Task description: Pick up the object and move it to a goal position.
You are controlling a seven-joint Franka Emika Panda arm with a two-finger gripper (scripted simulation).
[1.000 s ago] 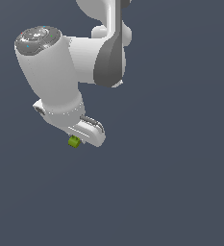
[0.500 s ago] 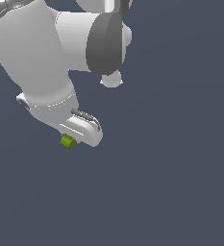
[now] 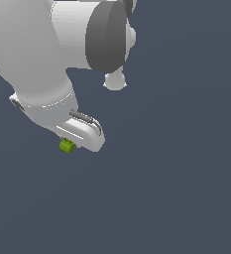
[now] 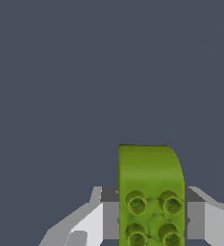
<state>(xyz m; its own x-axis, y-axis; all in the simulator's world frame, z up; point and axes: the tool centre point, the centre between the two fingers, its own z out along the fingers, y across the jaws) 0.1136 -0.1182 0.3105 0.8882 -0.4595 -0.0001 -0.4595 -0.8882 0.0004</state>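
Observation:
The object (image 4: 150, 192) is a lime-green studded block with a rounded end. It fills the gap between my two grey fingers (image 4: 108, 211) in the wrist view, and my gripper (image 4: 151, 214) is shut on it. In the exterior view only a small green part of the object (image 3: 66, 146) shows under the white hand (image 3: 82, 131), toward the exterior view's left. The fingertips themselves are hidden by the hand there. No goal marker shows in either view.
The white arm's large links (image 3: 47, 54) fill the upper part of the exterior view's left. A small white rounded part (image 3: 115, 81) hangs below the dark joint. The ground is plain dark blue-grey (image 3: 176, 188).
The arm has come much closer to the exterior camera and looms larger. The hand and the green object stay together and have shifted slightly toward the exterior view's left.

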